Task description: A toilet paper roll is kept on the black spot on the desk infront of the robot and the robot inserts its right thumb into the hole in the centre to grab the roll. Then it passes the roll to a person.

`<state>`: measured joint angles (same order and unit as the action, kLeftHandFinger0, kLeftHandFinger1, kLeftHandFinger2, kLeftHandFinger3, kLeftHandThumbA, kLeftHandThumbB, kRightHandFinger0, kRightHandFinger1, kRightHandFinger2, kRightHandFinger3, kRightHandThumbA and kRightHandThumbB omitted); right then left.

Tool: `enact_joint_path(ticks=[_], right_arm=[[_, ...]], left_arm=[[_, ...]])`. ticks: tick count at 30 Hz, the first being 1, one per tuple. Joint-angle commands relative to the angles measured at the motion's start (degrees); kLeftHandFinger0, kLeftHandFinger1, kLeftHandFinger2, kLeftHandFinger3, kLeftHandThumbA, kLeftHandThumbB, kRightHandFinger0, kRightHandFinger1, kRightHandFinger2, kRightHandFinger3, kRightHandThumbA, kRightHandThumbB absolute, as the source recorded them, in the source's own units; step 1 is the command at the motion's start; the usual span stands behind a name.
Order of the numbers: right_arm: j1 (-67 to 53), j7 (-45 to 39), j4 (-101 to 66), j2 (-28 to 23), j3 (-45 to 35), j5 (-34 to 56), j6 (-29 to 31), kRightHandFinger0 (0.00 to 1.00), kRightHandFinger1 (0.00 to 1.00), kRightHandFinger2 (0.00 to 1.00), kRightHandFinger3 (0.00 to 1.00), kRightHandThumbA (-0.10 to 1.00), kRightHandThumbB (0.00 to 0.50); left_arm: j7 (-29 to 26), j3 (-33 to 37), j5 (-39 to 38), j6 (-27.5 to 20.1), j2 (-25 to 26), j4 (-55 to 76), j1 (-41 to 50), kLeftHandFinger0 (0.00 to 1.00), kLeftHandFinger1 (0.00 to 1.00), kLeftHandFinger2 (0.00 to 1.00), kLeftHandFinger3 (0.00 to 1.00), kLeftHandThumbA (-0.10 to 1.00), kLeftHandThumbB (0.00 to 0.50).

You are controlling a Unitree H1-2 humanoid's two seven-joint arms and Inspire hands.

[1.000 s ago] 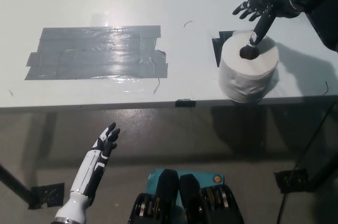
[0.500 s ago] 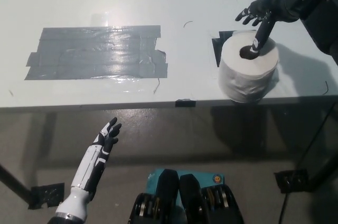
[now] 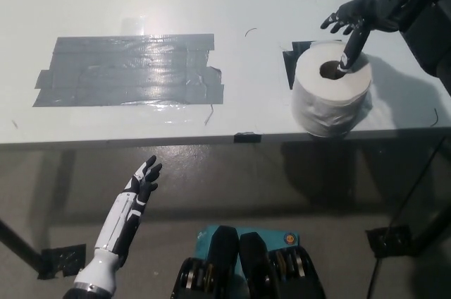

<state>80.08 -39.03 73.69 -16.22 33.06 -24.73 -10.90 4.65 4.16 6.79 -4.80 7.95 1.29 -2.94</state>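
A white toilet paper roll (image 3: 331, 96) stands upright on a black tape spot (image 3: 292, 61) near the desk's front right edge. My black right hand (image 3: 356, 20) hovers just above and behind the roll. Its thumb points down into the dark centre hole (image 3: 331, 70), and its other fingers are spread apart, not touching the roll's outside. The roll rests on the desk. My white left hand (image 3: 139, 188) rests below the desk edge at the lower left, fingers apart and holding nothing.
A large patch of grey tape (image 3: 130, 70) covers the left half of the white desk (image 3: 211, 3). A small black mark (image 3: 247, 137) sits on the desk's front edge. Below the desk is grey floor with black stand feet (image 3: 60, 260).
My right hand has shifted right and slightly down, and its thumb has gone from the hole's rim down into the hole. The left hand has barely moved.
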Motion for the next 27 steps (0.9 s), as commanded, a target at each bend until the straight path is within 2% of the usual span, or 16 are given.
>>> enact_joint_path(ticks=[1, 3, 7, 12, 15, 17, 20, 23, 27], right_arm=[[3.22, 5.11, -0.41, 0.78, -1.50, -0.83, -1.89, 1.00, 1.00, 1.00, 1.00, 0.87, 0.352], [2.91, 5.00, -0.93, 1.06, -0.58, -1.97, -1.24, 1.00, 1.00, 1.00, 1.00, 0.92, 0.338], [3.15, 5.32, -0.63, 2.14, 0.48, -3.38, -1.14, 1.00, 1.00, 1.00, 1.00, 0.99, 0.352], [3.14, 7.52, -0.04, 2.73, -0.85, -2.68, -0.79, 1.00, 1.00, 1.00, 1.00, 0.95, 0.377], [3.04, 7.41, 0.29, 2.85, -0.35, -3.06, 0.64, 1.00, 1.00, 1.00, 1.00, 0.97, 0.350], [2.89, 7.46, 0.42, 2.96, 0.03, -3.54, 0.78, 1.00, 1.00, 1.00, 1.00, 0.94, 0.354], [2.85, 5.33, 0.24, 2.78, 1.21, -4.56, 2.09, 1.00, 1.00, 1.00, 1.00, 0.98, 0.316], [2.38, 4.40, 0.21, 2.50, 1.31, -4.59, 2.20, 1.00, 1.00, 1.00, 1.00, 0.92, 0.308], [2.04, 4.74, 0.73, 2.46, 1.16, -4.78, 0.32, 1.00, 1.00, 1.00, 1.00, 0.82, 0.338]], left_arm=[[0.57, 0.31, 0.55, -0.65, 0.70, 1.72, -0.98, 1.00, 1.00, 1.00, 1.00, 1.00, 0.187], [0.53, 0.48, 0.79, -1.20, 0.73, 1.47, -1.04, 1.00, 1.00, 1.00, 1.00, 1.00, 0.184], [0.36, 0.53, 0.96, -1.62, 0.76, 1.16, -1.17, 1.00, 1.00, 1.00, 1.00, 1.00, 0.183], [0.38, 0.64, 1.08, -1.63, 0.76, 1.20, -1.47, 1.00, 1.00, 1.00, 1.00, 1.00, 0.173], [0.33, 0.67, 1.21, -1.31, 0.72, 1.51, -1.63, 1.00, 1.00, 1.00, 1.00, 1.00, 0.169], [0.38, 0.73, 1.34, -1.25, 0.81, 1.68, -1.82, 1.00, 1.00, 1.00, 1.00, 1.00, 0.161], [0.30, 0.78, 1.63, -1.70, 0.98, 1.55, -1.97, 1.00, 1.00, 1.00, 1.00, 1.00, 0.152], [0.38, 0.69, 1.33, -1.32, 0.91, 1.89, -2.05, 1.00, 1.00, 1.00, 1.00, 1.00, 0.156], [0.35, 0.69, 1.57, -1.18, 1.05, 1.84, -2.30, 1.00, 1.00, 1.00, 1.00, 1.00, 0.155]])
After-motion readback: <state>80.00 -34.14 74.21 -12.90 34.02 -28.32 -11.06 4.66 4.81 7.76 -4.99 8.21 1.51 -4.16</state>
